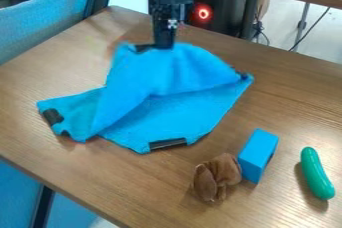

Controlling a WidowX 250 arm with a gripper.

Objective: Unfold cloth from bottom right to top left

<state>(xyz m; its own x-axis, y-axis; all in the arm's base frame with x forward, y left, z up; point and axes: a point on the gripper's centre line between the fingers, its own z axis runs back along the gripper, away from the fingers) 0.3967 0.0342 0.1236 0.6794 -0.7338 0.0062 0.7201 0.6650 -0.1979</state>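
One cloth is lying partly folded on the table, its upper layer rising to your gripper. You are pinching that layer at its far edge, so the slack is draping toward you in a slanting fold. The lower layer is resting on the wood, probably anchoring the cloth while you are opening it toward the top left. Beyond its lower right, a toy is sitting beside a block, and a pickle is lying farther right; being clear of the cloth, they are likely leaving your pull unhindered.
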